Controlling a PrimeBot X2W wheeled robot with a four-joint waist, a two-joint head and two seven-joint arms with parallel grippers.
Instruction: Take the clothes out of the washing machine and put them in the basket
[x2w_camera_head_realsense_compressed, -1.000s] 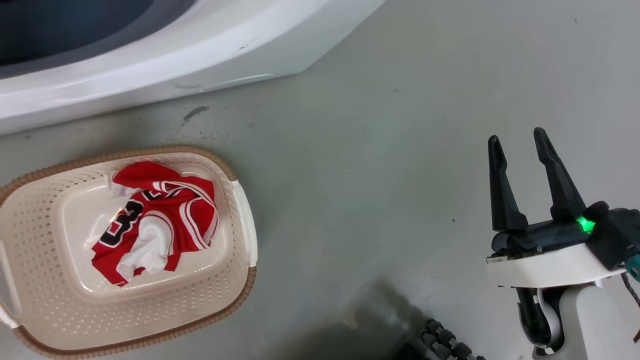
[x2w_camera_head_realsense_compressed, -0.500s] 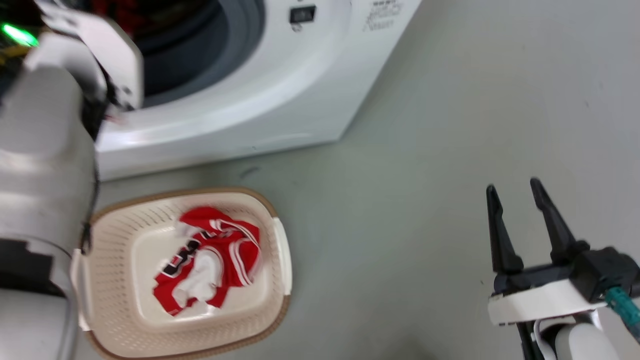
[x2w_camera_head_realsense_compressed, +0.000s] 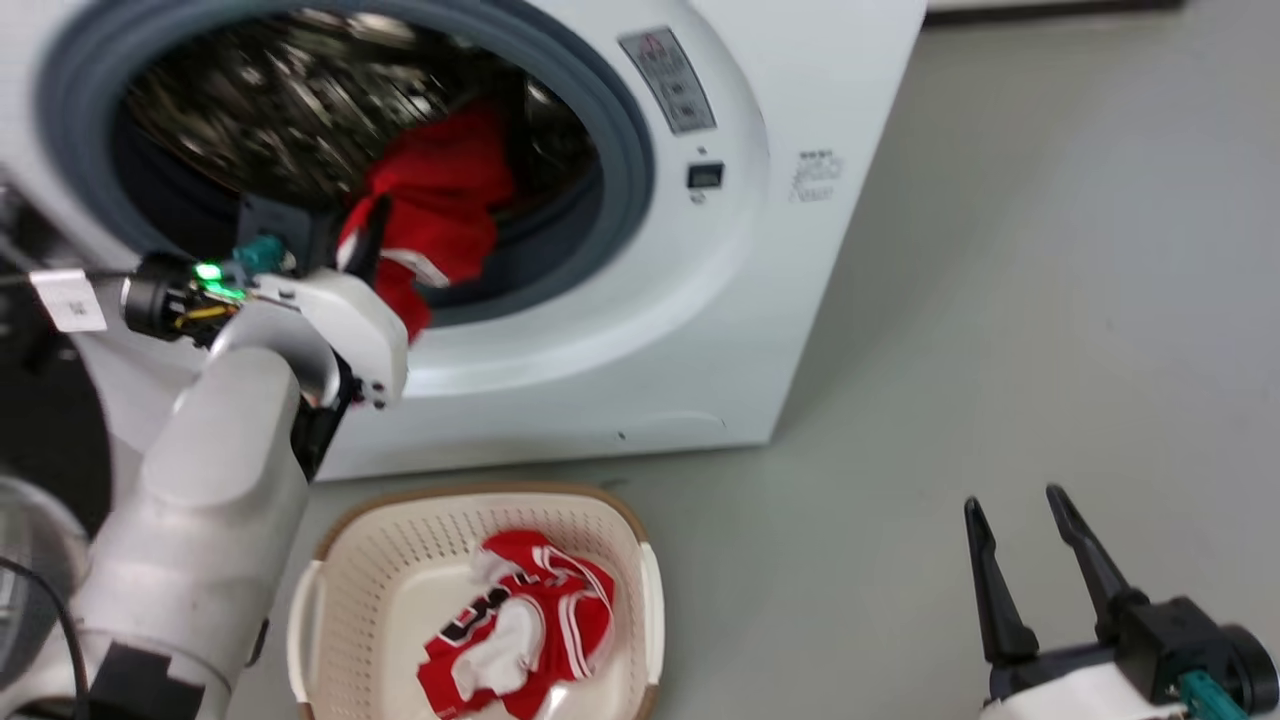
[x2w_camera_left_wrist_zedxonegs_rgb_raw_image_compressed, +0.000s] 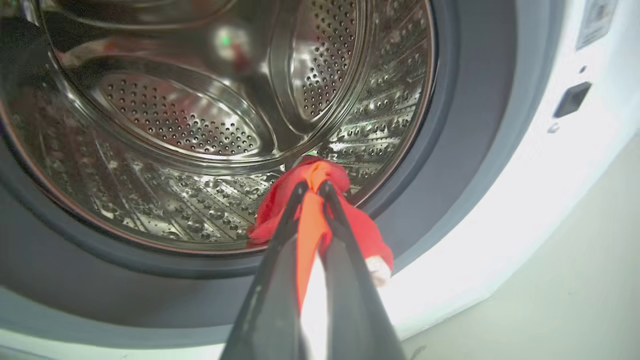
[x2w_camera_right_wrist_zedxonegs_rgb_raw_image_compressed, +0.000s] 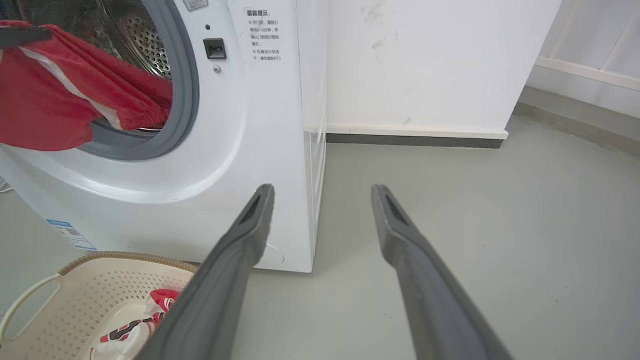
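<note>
Left gripper (x2w_camera_left_wrist_zedxonegs_rgb_raw_image_compressed: 312, 189) first: its two dark fingers are pinched together on a fold of the red garment (x2w_camera_head_realsense_compressed: 440, 205), right at the mouth of the washing machine (x2w_camera_head_realsense_compressed: 700, 330). In the left wrist view the cloth bunches over the fingertips and spills down either side of them. A white-trimmed end dangles to the right, and the perforated steel drum (x2w_camera_left_wrist_zedxonegs_rgb_raw_image_compressed: 175, 115) sits behind. From the head view the garment hangs partly out over the lower curve of the grey gasket (x2w_camera_head_realsense_compressed: 625, 170), and the pale left forearm (x2w_camera_head_realsense_compressed: 210, 500) rises to it from the lower left (the picture is a bit smeared here, so I cannot make out the finer folds). The right wrist view shows the same red cloth stretched across the porthole, with a white stripe running along it.

Below the porthole, on the floor (x2w_camera_head_realsense_compressed: 1000, 280) just in front of the machine, sits the basket (x2w_camera_head_realsense_compressed: 380, 560), cream with a brown rim. A second piece, the red jersey (x2w_camera_head_realsense_compressed: 530, 630) with black-and-white lettering, lies crumpled on its bottom, towards the right side.

Over to the right, the right gripper (x2w_camera_head_realsense_compressed: 1012, 500) hovers above the floor, its fingers spread apart and free, well apart from basket and machine.
</note>
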